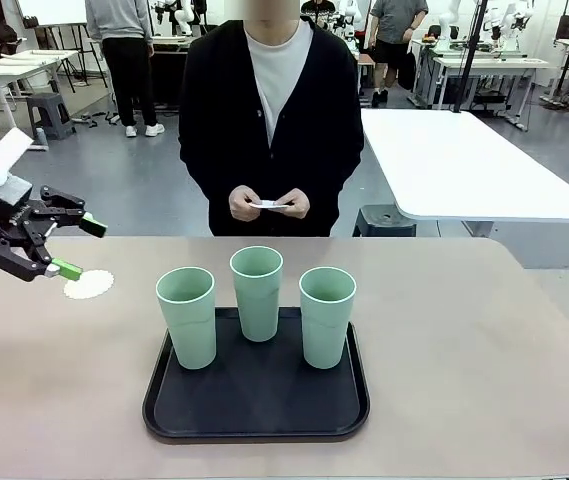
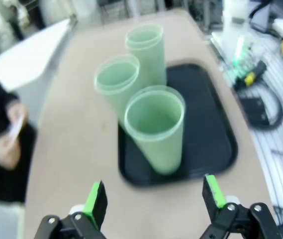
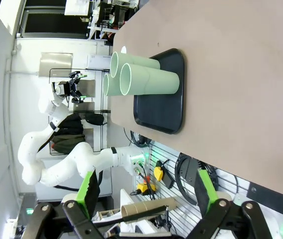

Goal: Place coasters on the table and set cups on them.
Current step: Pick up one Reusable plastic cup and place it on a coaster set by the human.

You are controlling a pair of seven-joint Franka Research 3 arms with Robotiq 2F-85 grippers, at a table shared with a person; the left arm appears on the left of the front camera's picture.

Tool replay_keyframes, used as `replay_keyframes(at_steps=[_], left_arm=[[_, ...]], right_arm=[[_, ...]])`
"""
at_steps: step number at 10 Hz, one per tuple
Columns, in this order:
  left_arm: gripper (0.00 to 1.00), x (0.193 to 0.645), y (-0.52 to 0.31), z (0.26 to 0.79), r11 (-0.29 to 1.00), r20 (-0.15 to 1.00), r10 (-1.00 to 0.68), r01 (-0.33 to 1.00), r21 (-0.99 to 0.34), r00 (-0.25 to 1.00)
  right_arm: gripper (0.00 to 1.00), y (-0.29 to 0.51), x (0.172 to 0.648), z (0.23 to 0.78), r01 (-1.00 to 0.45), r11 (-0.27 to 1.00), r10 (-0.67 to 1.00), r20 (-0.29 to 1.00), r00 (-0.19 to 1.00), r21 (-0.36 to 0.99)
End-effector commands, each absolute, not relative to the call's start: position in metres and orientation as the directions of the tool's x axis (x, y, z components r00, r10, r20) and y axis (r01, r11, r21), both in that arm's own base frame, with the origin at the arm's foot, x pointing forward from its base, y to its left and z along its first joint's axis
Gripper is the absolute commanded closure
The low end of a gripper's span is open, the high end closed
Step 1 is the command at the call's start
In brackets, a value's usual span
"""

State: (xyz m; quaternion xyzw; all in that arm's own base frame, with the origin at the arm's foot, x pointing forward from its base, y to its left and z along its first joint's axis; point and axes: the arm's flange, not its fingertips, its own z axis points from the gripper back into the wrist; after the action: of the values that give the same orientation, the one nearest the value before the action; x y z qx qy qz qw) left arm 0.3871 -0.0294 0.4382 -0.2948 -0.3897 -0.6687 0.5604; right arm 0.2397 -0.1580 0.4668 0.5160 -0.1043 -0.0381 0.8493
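Hovering at middle left, the left gripper (image 1: pixel 79 248), jaws apart, is well above the table; three cups (image 1: pixel 257 290) stand on the tray (image 1: pixel 254 402). Also the right gripper (image 3: pixel 147 188) has jaws apart.

Bright, even light (left wrist blurry).

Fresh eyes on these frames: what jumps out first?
Three mint-green cups stand upright on a black tray at the middle of the table. At the table's left side, the left gripper hangs open well above the tabletop, where one white coaster lies. Across the table, the person's hands hold something thin and white.
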Motion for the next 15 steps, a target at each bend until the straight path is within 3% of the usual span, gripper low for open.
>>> replay_keyframes(at_steps=[1,6,9,15], left_arm=[[0.00,0.411,-0.023,0.395,-0.148,0.928,-0.353,0.986,0.074,-0.122],[0.00,0.435,-0.036,0.349,-0.084,0.912,-0.411,0.995,-0.054,0.015],[0.00,0.443,-0.041,0.345,-0.102,0.881,-0.473,0.993,-0.059,0.004],[0.00,0.441,-0.042,0.339,-0.094,0.907,-0.421,0.994,-0.057,0.013]], right_arm=[[0.00,-0.159,0.239,0.467,-0.046,0.458,-0.169,0.138,0.976,0.888],[0.00,-0.159,0.239,0.467,-0.046,0.458,-0.169,0.138,0.976,0.888],[0.00,-0.159,0.239,0.467,-0.046,0.458,-0.169,0.138,0.976,0.888],[0.00,-0.159,0.239,0.467,-0.046,0.458,-0.169,0.138,0.976,0.888]])
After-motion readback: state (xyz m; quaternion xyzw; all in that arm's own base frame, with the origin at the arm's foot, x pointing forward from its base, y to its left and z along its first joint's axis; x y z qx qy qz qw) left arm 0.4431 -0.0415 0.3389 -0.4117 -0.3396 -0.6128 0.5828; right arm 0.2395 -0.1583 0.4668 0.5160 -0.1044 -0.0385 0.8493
